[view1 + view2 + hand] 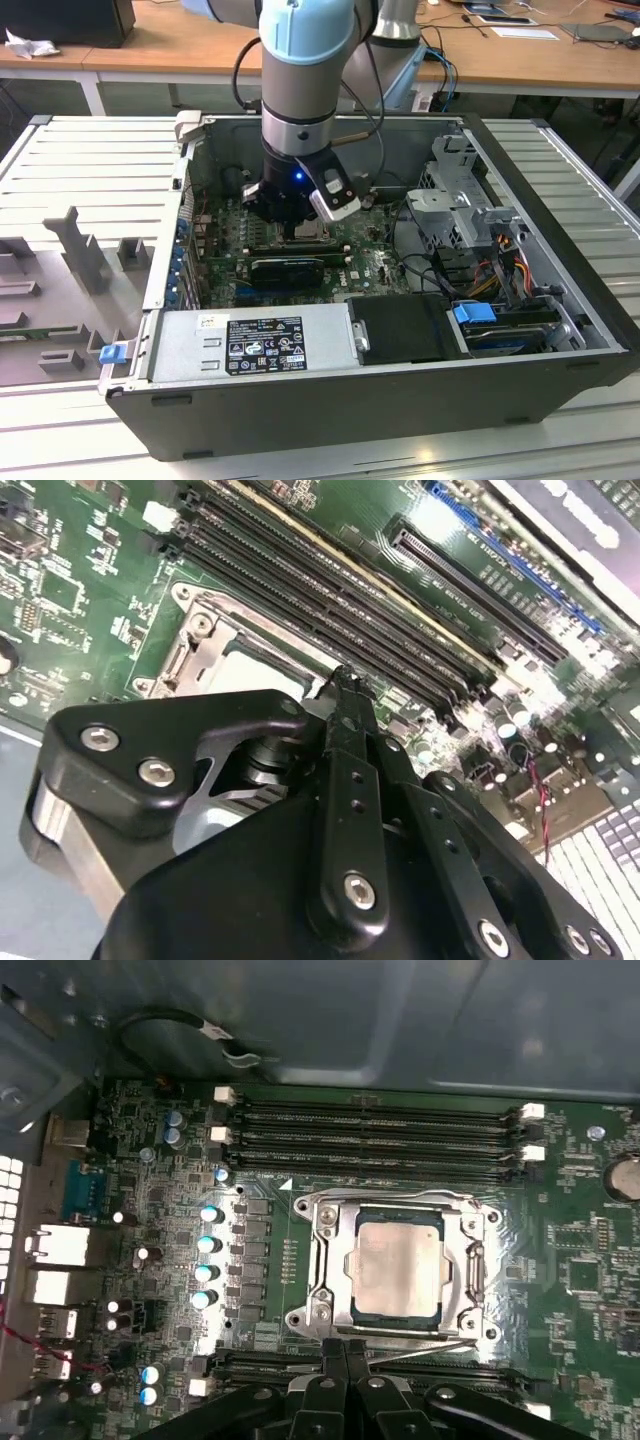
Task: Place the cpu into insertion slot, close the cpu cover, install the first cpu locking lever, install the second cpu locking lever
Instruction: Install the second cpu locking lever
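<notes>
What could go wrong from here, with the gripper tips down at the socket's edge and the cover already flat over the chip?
1. The gripper looks shut, its tips by a thin lever wire at the cpu cover edge; a slip could scrape the green board.
2. Memory slots lie close beside the insertion slot; a sideways push might hit them.
3. The cpu looks seated, but any tilt under clamping could harm it.

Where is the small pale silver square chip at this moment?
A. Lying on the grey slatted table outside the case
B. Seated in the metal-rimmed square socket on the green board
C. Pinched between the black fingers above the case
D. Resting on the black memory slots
B: in the first wrist view the pale silver square chip sits inside the silvery-rimmed square socket, framed by the thin metal cover plate, with the black gripper beside the socket's edge.
</notes>
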Robot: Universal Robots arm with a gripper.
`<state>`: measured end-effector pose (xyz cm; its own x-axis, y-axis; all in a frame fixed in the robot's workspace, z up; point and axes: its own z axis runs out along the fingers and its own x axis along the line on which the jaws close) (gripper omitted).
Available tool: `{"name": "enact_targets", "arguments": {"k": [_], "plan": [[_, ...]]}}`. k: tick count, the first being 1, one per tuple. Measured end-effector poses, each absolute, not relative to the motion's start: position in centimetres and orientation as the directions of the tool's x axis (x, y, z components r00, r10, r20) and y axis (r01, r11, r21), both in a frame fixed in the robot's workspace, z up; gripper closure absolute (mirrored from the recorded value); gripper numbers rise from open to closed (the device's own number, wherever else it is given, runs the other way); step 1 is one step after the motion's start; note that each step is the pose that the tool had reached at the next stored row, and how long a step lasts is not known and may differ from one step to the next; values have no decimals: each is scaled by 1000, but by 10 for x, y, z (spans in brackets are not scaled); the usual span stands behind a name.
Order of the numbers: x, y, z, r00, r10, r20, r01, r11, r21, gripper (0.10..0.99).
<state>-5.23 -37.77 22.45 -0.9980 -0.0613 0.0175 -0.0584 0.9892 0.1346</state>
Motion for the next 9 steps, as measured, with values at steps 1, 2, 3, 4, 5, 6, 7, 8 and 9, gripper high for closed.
{"name": "enact_targets", "arguments": {"k": [1,2,3,4,5,6,7,8,9], "plan": [[-52,-378,223,-998,-64,18,-61,989,135,980],[-52,-378,220,-998,-66,18,-63,989,135,980],[-52,-378,217,-997,-69,18,-66,989,135,980],[-53,-378,214,-997,-73,17,-70,988,138,980],[-53,-378,213,-997,-74,17,-70,987,148,980],[-53,-378,213,-997,-74,16,-70,985,155,980],[-54,-379,213,-997,-74,15,-70,984,164,980],[-55,-381,213,-997,-74,14,-70,982,176,980],[-57,-383,213,-997,-75,14,-71,981,183,980]]}}
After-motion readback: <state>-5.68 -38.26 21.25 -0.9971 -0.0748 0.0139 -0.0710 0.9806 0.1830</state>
